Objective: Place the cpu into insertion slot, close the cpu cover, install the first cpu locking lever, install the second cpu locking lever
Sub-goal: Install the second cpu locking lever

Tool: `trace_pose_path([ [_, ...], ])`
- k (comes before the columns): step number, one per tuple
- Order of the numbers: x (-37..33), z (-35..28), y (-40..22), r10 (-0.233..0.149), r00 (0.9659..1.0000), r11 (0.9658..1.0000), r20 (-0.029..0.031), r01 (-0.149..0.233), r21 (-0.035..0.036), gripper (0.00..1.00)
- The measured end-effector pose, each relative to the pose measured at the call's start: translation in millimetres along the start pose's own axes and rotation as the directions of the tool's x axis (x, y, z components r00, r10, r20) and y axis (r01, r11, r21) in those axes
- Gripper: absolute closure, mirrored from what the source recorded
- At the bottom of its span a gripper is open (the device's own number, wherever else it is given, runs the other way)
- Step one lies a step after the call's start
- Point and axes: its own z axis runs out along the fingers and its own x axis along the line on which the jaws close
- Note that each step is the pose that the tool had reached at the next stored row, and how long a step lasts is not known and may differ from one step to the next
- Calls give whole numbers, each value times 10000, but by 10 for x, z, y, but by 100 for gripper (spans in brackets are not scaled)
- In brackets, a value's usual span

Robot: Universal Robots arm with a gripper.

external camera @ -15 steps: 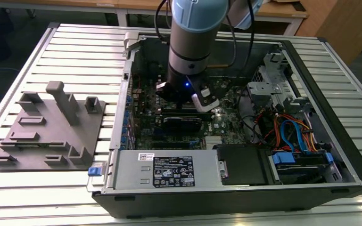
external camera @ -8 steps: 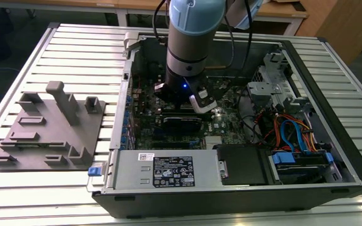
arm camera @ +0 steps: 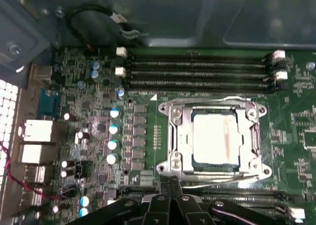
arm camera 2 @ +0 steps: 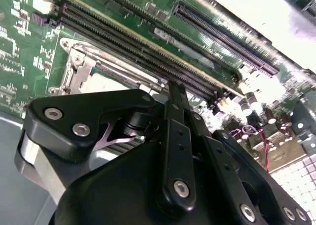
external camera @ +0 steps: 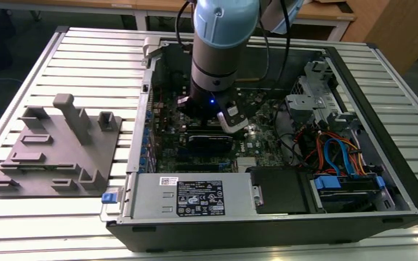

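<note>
In the first wrist view the cpu [arm camera: 215, 136], a pale square chip, lies in the motherboard socket. The cpu cover [arm camera: 179, 136], a silvery frame, lies flat around it. My gripper [arm camera: 170, 183] sits at the socket's edge beside the memory slots, fingers pressed together with nothing visible between them. A thin metal lever [arm camera: 224, 185] runs along that same socket edge, next to the fingertips. In the second wrist view the shut gripper [arm camera 2: 175, 92] points down at the socket rim, with part of the cpu [arm camera 2: 106, 84] showing beside it. In the exterior view the gripper [external camera: 223, 126] reaches down inside the open computer case [external camera: 383, 163].
Several empty memory slots [arm camera: 197, 71] flank the socket on both sides. Capacitors [arm camera: 113, 128] and connectors stand on the board nearby. A drive cage and coloured cables [external camera: 332, 152] fill the case on the exterior view's right. A grey fixture plate [external camera: 56, 147] lies on the table at that view's left.
</note>
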Motion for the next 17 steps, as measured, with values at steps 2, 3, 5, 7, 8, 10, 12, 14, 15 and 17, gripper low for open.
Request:
trace_pose_path([
  [2, 2, 7, -9, -4, 10000, 9999, 1, 4, -163, 90],
  [3, 3, 10, -16, -5, 10000, 9998, 2, 5, -200, 90],
  [5, 4, 10, -36, -6, 10000, 9997, 2, 6, -248, 90],
  [7, 5, 4, -62, -7, 10000, 9995, 2, 8, -313, 90],
  [8, 5, 0, -76, -9, 10000, 9994, 3, 9, -354, 90],
  [10, 6, -5, -101, -10, 10000, 9992, 3, 10, -404, 90],
  [12, 6, -10, -120, -12, 10000, 9988, 3, 12, -493, 90],
  [14, 6, -13, -132, -15, 10000, 9982, 3, 15, -597, 90],
  [15, 6, -13, -136, -17, 10000, 9979, 3, 17, -655, 90],
  [17, 6, -11, -147, -21, 10000, 9964, 4, 21, -853, 90],
])
